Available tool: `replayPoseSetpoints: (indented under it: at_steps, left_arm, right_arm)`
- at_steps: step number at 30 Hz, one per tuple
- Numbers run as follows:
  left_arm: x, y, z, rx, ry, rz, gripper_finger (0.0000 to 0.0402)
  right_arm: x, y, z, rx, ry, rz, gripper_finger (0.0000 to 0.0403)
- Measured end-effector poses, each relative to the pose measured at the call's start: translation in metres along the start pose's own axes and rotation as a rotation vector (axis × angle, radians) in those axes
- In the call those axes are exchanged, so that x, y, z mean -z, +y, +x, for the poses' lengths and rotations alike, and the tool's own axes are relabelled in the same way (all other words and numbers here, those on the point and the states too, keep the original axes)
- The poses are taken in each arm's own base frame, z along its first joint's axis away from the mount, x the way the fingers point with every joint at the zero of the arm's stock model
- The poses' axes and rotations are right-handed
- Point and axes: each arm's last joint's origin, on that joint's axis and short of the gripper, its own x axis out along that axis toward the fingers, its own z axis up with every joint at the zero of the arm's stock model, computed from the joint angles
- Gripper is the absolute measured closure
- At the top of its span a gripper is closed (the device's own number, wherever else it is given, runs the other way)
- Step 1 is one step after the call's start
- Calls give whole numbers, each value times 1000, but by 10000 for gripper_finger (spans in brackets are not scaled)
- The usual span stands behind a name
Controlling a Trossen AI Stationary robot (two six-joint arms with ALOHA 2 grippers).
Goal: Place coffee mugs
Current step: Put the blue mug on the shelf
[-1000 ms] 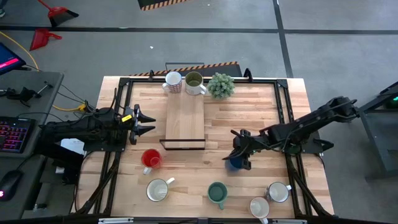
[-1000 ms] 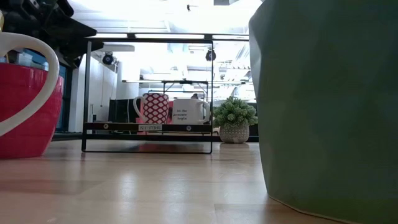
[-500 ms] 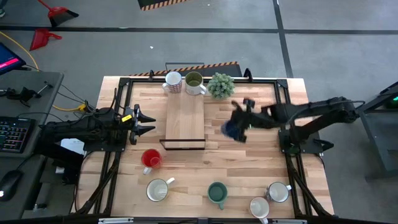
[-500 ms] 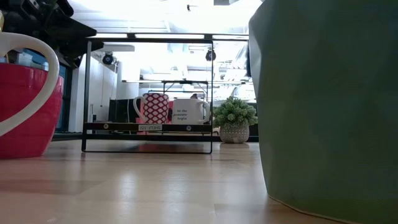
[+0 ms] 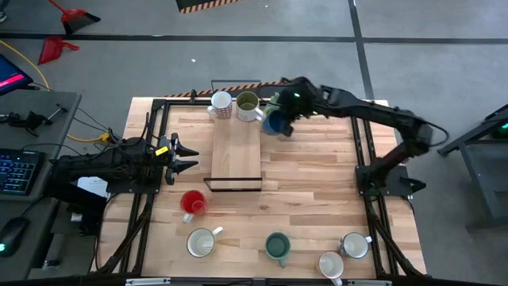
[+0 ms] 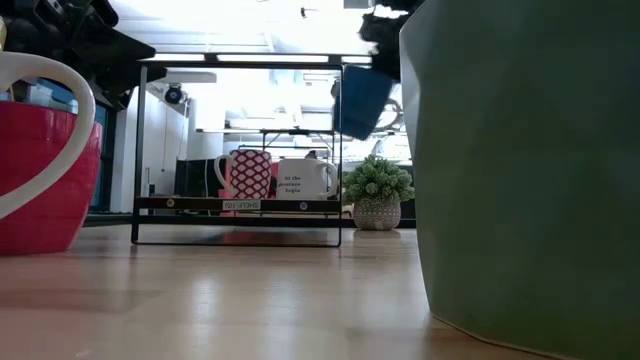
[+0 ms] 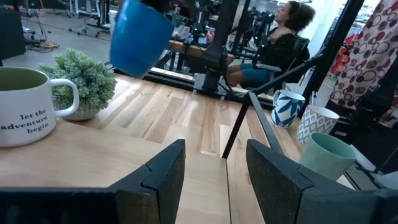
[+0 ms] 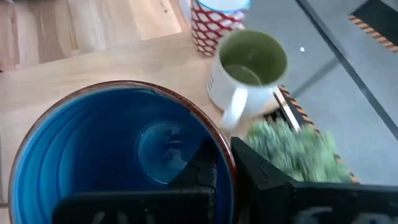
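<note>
At the near edge stand the teal mug [image 5: 277, 246] and 3 white mugs [image 5: 202, 241], with the red mug [image 5: 193, 202] just behind, all waiting. The left gripper [image 5: 186, 156] idles at the table's left side, fingers spread, holding nothing. Farthest off, the right gripper [image 5: 287, 106] is clenched on the blue mug [image 5: 275, 121] by its rim, carrying it in the air beside the green-lined mug [image 5: 248, 106], likely heading for the board [image 5: 236, 151]. The potted plant [image 6: 376, 193] is largely hidden from above by the arm
</note>
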Motion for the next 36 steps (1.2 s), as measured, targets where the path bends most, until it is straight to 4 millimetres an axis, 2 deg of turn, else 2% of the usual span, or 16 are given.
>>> replayPoseSetpoints:
  at_steps: [8,12,20,36]
  left_arm:
    - [1,0,0,-3,13,0,243]
    - [4,1,0,-9,43,0,243]
    - [6,1,0,-13,63,-1,243]
    - [6,1,0,-13,62,0,243]
  right_arm:
    - [-46,-7,38,-106,127,-33,403]
    - [-57,-8,57,-122,146,-37,403]
    - [-44,-15,101,-142,230,-42,403]
    - [-36,-19,143,-131,210,-70,403]
